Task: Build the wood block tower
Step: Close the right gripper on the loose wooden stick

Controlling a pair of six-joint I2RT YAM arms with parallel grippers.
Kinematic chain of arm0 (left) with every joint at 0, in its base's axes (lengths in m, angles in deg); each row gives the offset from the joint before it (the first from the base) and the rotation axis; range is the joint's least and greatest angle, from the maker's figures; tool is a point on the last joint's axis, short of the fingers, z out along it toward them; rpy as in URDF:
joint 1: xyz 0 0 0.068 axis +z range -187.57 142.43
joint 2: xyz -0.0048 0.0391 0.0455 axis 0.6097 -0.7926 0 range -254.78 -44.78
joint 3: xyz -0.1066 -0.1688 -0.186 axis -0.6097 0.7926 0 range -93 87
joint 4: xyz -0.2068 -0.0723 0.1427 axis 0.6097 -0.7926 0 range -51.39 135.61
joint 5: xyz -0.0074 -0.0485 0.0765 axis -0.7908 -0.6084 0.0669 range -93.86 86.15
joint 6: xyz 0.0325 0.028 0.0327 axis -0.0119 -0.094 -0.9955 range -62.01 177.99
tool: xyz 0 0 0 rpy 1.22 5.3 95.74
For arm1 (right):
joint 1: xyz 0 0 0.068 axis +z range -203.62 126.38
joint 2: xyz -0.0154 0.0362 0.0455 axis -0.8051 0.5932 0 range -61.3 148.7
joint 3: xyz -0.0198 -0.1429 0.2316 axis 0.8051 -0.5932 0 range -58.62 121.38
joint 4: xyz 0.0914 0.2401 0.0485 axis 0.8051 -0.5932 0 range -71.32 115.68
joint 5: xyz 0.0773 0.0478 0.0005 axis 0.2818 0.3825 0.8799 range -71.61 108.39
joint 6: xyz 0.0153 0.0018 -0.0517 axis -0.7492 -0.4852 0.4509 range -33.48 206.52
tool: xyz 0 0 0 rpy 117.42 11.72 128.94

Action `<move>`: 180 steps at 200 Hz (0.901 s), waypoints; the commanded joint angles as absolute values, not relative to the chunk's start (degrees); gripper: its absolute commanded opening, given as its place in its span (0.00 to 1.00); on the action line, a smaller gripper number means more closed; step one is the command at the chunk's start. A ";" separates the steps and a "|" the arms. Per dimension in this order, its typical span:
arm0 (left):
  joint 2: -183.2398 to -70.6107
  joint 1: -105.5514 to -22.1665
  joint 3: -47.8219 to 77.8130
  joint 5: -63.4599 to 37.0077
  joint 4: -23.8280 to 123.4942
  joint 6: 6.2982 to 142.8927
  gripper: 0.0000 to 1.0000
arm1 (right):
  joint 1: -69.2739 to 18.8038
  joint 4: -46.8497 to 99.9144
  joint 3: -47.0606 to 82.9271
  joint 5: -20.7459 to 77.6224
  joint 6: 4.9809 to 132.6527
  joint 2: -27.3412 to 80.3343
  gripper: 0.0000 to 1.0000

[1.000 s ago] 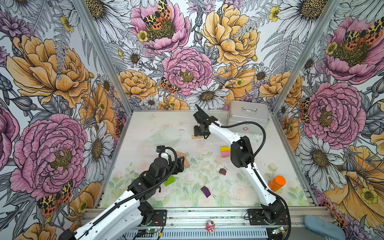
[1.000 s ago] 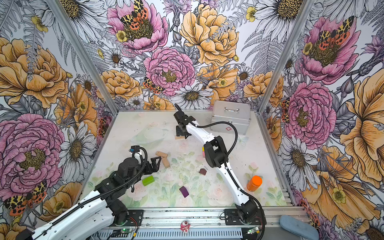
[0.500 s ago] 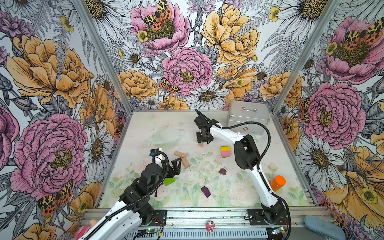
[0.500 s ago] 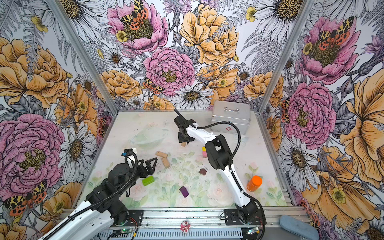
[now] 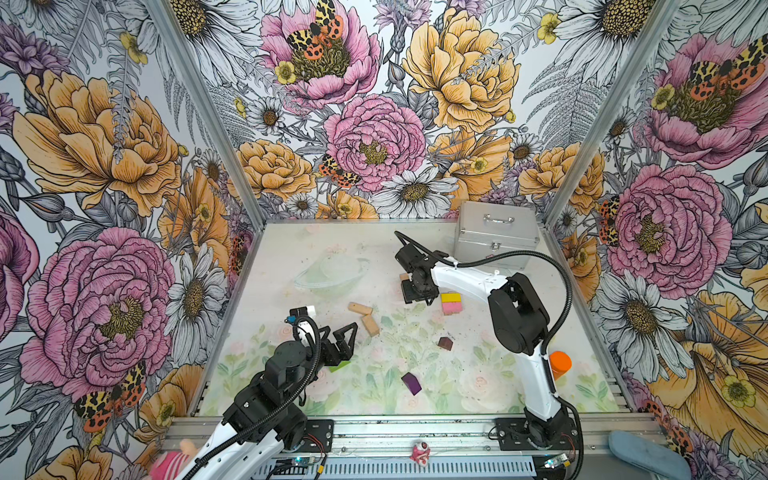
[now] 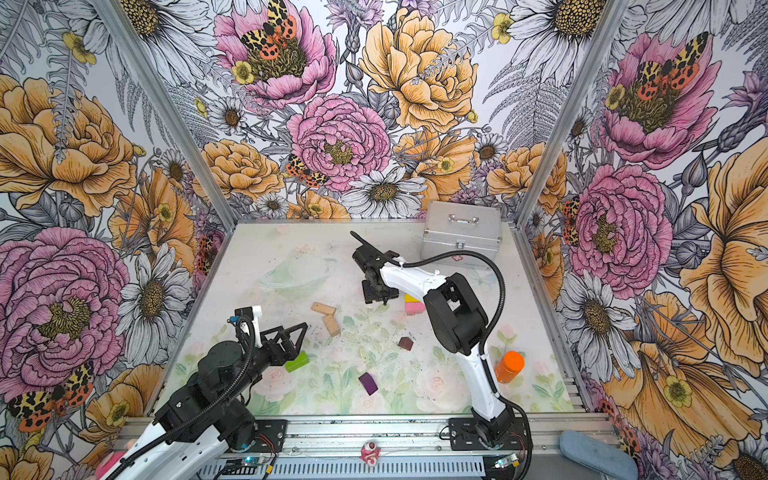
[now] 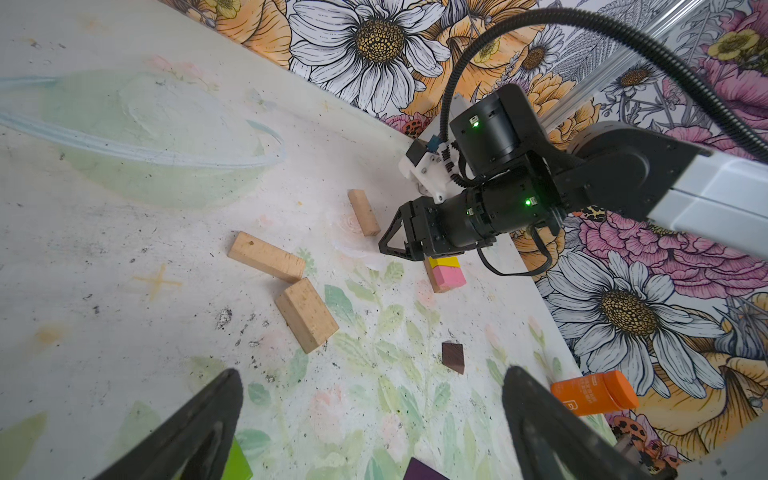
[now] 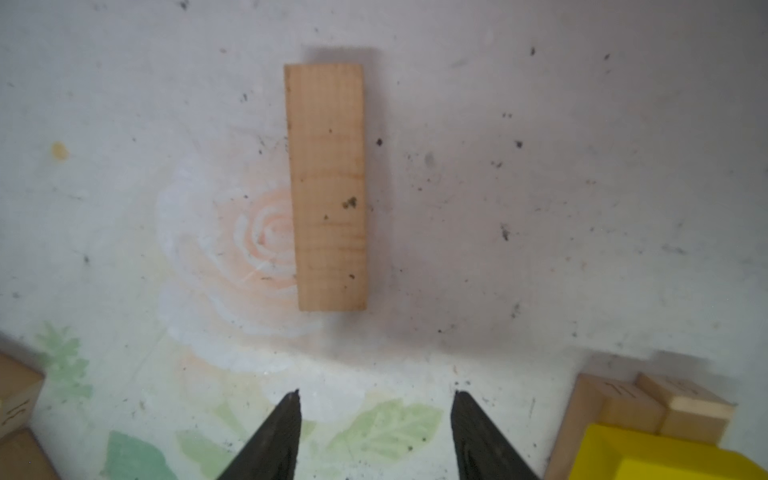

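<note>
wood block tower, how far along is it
Barely started. Done: yellow brick and pink brick sit side by side over a tan base layer. In hand: nothing; right gripper hangs open by a lone tan brick, left gripper open too. Left: that one, two tan bricks, lime-green brick, dark-brown brick, purple brick, all loose on the table.

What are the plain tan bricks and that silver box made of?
The tan bricks look like bare, matte wood: faint grain lines show. The silver case looks like brushed metal, probably aluminium: dull sheen, shiny handle and latch.
</note>
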State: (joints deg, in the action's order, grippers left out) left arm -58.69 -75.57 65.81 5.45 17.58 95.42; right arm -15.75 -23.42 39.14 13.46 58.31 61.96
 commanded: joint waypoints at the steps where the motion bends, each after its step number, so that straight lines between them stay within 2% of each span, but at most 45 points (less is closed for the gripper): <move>1: -58.01 -75.80 66.03 3.97 15.72 96.22 0.99 | -14.68 -20.82 38.51 12.00 59.03 57.56 0.61; 50: -60.83 -77.14 65.49 4.22 15.77 96.57 0.99 | -14.55 -20.32 39.82 11.92 59.79 57.63 0.61; 180: -71.17 -79.49 63.01 7.24 19.52 95.53 0.99 | -17.13 -20.46 51.42 14.76 60.49 69.88 0.58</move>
State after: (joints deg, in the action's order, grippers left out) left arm -68.88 -79.09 65.22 5.99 16.60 96.64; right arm -16.41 -20.95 48.86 14.16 59.62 68.21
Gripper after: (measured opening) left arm 0.987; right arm 0.583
